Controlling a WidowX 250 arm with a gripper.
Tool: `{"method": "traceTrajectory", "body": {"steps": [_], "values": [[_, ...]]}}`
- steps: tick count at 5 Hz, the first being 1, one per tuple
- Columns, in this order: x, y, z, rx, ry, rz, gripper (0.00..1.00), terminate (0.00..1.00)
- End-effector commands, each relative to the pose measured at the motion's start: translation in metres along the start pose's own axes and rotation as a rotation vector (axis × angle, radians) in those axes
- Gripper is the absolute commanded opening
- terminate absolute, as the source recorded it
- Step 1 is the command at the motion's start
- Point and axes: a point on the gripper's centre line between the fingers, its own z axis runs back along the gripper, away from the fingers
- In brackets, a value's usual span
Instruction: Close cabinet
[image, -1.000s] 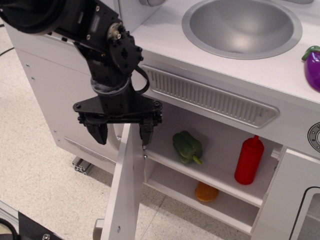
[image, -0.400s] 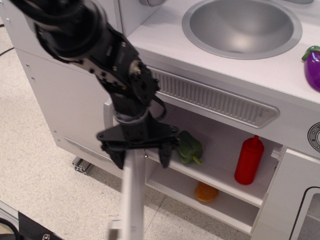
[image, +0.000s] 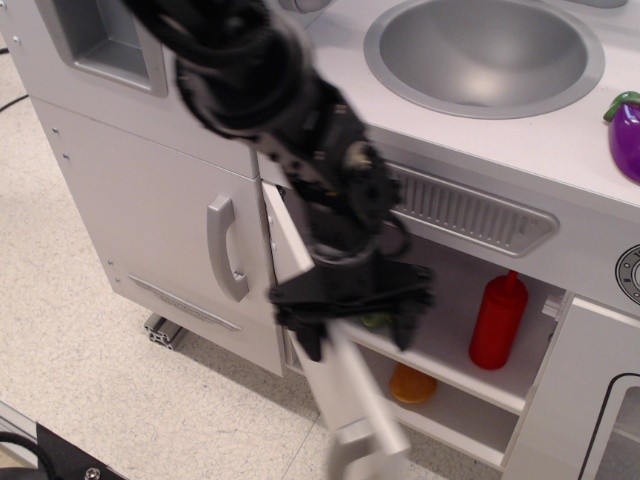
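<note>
The white cabinet under the sink stands open, and its inner shelf shows. Its wide flat door is motion-blurred and angles out from its hinge side near the left cabinet wall toward the lower middle. A grey blur at its lower end is its small handle. My black gripper is at the door's upper edge, open, with one finger on the left of the panel and the other on the right. The fingers are much wider apart than the door is thick.
On the shelf are a red ketchup bottle and a green pepper, mostly hidden by my gripper. An orange item lies below. A taller door with a grey handle is left. Sink, purple eggplant and oven panel are right.
My arm has swept right and down, and the door has swung with it from pointing straight out toward the cabinet opening. The taller door's handle has come into view.
</note>
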Motion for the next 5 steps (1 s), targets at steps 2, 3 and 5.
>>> {"method": "traceTrajectory", "body": {"steps": [2,3,5], "values": [[-0.004,-0.017,0.067,-0.147,-0.001,-0.049,1.00,0.00],[-0.007,0.017,0.056,-0.095,-0.036,-0.088,1.00,0.00],[-0.003,0.058,0.010,-0.003,-0.048,-0.100,1.00,0.00]]}}
